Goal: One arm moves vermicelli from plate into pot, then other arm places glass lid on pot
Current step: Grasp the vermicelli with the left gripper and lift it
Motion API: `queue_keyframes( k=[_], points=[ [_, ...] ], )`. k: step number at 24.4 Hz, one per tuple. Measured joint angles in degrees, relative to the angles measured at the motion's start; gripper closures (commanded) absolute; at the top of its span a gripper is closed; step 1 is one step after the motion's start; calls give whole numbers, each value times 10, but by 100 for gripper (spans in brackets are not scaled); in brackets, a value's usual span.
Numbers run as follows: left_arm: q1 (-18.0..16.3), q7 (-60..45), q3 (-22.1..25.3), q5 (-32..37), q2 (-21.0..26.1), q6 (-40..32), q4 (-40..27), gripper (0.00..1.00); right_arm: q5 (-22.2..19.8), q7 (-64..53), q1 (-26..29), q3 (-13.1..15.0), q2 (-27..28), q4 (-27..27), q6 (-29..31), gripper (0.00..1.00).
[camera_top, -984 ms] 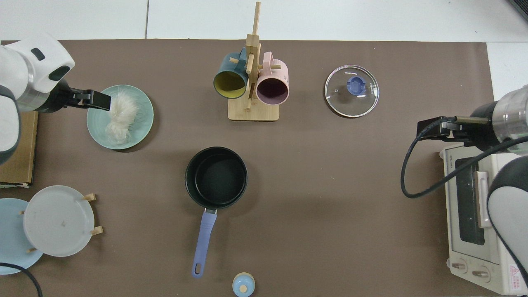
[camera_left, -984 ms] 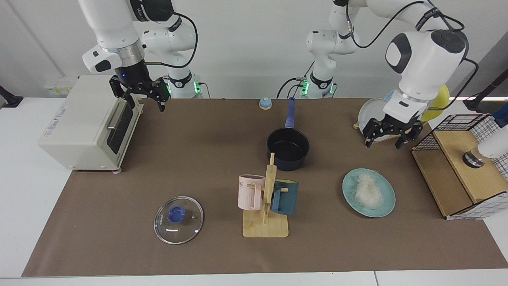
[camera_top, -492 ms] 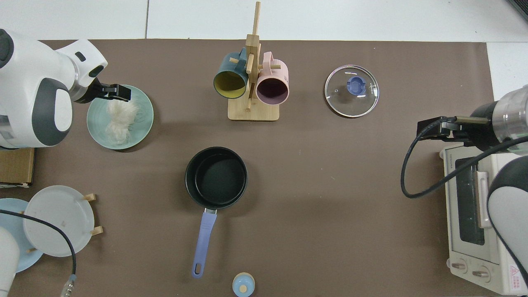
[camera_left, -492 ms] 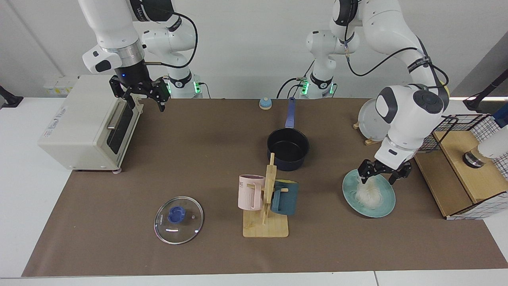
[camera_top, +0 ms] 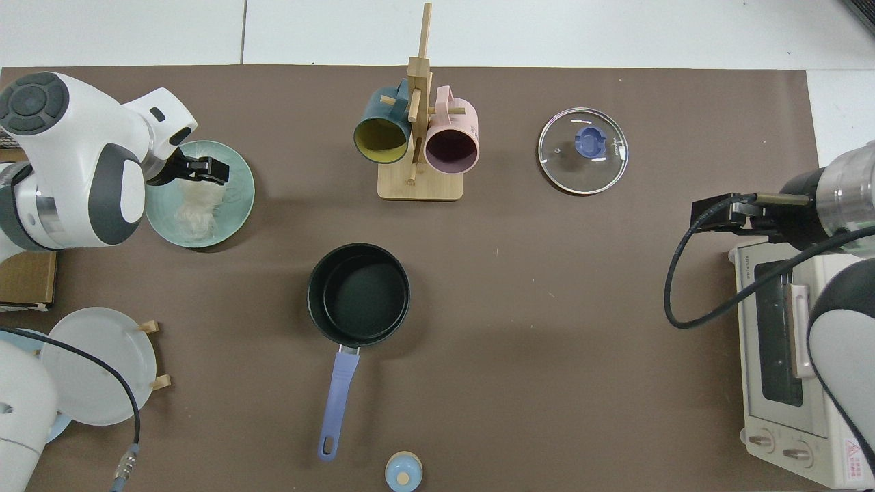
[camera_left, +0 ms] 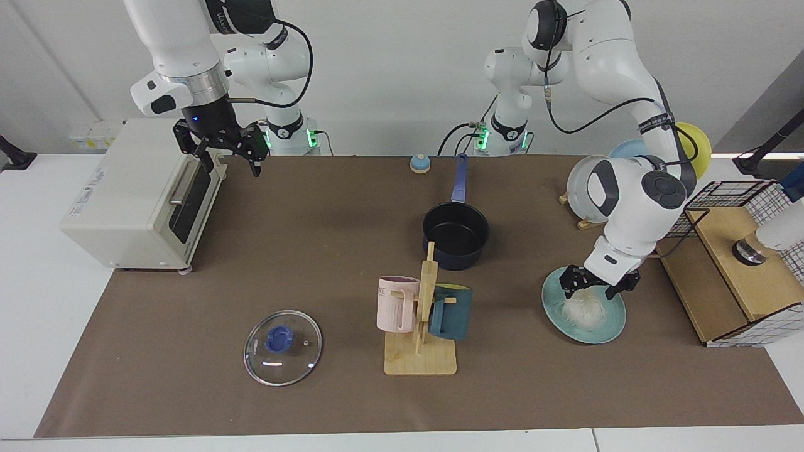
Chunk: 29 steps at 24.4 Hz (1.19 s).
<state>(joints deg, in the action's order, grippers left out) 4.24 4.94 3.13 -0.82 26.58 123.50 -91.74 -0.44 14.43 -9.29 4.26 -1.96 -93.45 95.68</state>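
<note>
The vermicelli (camera_left: pixel 584 309) (camera_top: pixel 194 209) lies as a whitish tangle on the teal plate (camera_left: pixel 614 325) (camera_top: pixel 240 197). My left gripper (camera_left: pixel 589 293) (camera_top: pixel 208 170) is open and low over the plate, above the tangle's far end. The dark pot (camera_left: pixel 455 237) (camera_top: pixel 358 294) stands mid-table with a black inside and its blue handle pointing to the arms' side. The glass lid (camera_left: pixel 282 347) (camera_top: pixel 582 151) lies flat on the mat with its blue knob up. My right gripper (camera_left: pixel 231 168) (camera_top: pixel 711 212) waits open in the air beside the toaster oven.
A wooden mug rack (camera_left: pixel 419 361) with a pink and a teal mug stands between lid and plate. A toaster oven (camera_left: pixel 135 194) sits at one end; upright plates in a rack (camera_left: pixel 581 188) and a wooden box with a wire basket (camera_left: pixel 735 263) at the other. A small blue knob (camera_left: pixel 419 164) rests behind the pot.
The left arm has come down from beside the plate rack to the teal plate, its open gripper now above the noodles. The right arm has not moved.
</note>
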Motion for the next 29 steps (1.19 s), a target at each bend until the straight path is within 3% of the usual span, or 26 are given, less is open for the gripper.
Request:
queue_keyframes(
  k=[7,18,19,20,21,22,23,29],
  points=[
    [0,0,-1,0,0,47,-47,0,0,0,0,0,0,0,0,1],
    [-1,2,-1,0,23,96,-61,1,0,0,0,0,0,0,0,1],
    [-2,6,0,0,30,107,-61,8,0,0,0,0,0,0,0,1],
    [-3,8,0,0,35,116,-61,24,0,0,0,0,0,0,0,1],
    [-4,11,0,0,40,123,-61,56,0,0,0,0,0,0,0,1],
    [-6,14,0,0,45,130,-61,94,0,0,0,0,0,0,0,1],
    [-7,16,-1,0,47,134,-60,100,0,0,0,0,0,0,0,1],
    [-8,30,0,6,47,136,-54,100,0,0,0,0,0,0,0,1]
  ],
)
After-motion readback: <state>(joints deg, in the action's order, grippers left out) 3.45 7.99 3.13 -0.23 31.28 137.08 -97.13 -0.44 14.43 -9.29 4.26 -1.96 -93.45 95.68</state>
